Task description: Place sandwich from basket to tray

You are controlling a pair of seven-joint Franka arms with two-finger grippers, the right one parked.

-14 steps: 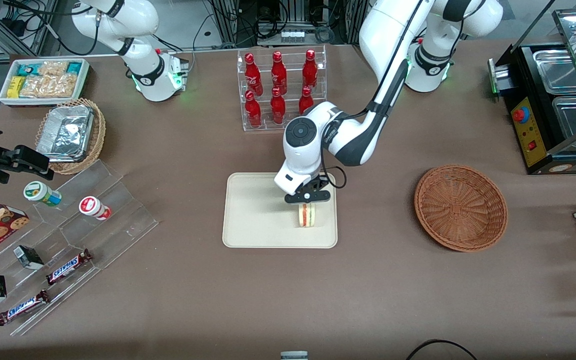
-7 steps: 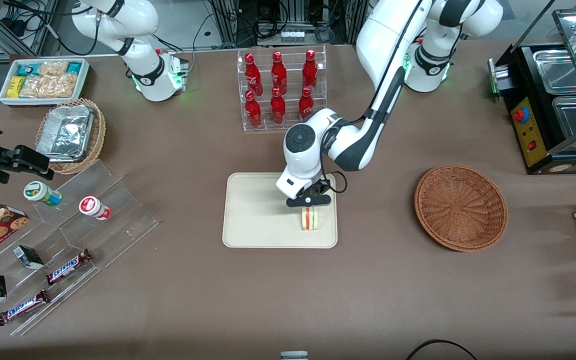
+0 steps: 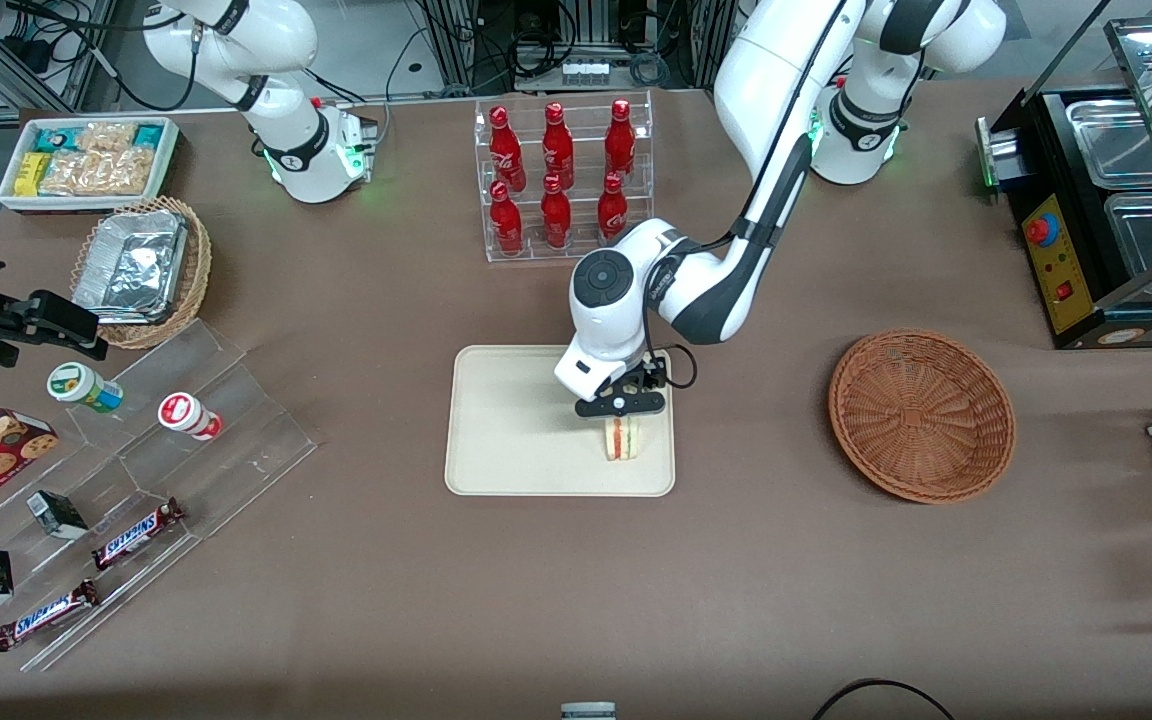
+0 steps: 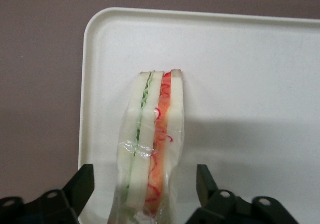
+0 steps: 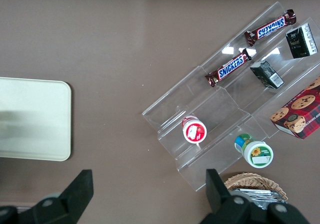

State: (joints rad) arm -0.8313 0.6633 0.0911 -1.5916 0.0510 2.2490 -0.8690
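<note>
- Brown cloth covers the table (image 3: 356,330), with metal framing and cables visible at the edge farthest from the front camera.
- A cream tray (image 3: 506,420) lies mid-table; the sandwich (image 3: 622,438) stands on edge on it, near the corner closest to the working arm's end and the front camera.
- The wrist view shows the sandwich (image 4: 152,149) wrapped in clear film, green filling in one layer and red in the other, close to the tray's (image 4: 240,74) rim.
- The gripper (image 3: 620,404) hangs just above the sandwich; its fingers (image 4: 80,186) are spread, one on each side of the wedge with clear gaps, gripping nothing.
- A reddish-brown wicker basket (image 3: 921,415) sits well apart from the tray, toward the working arm's end.
- A clear rack of red bottles (image 3: 561,180) stands farther from the front camera than the tray.
</note>
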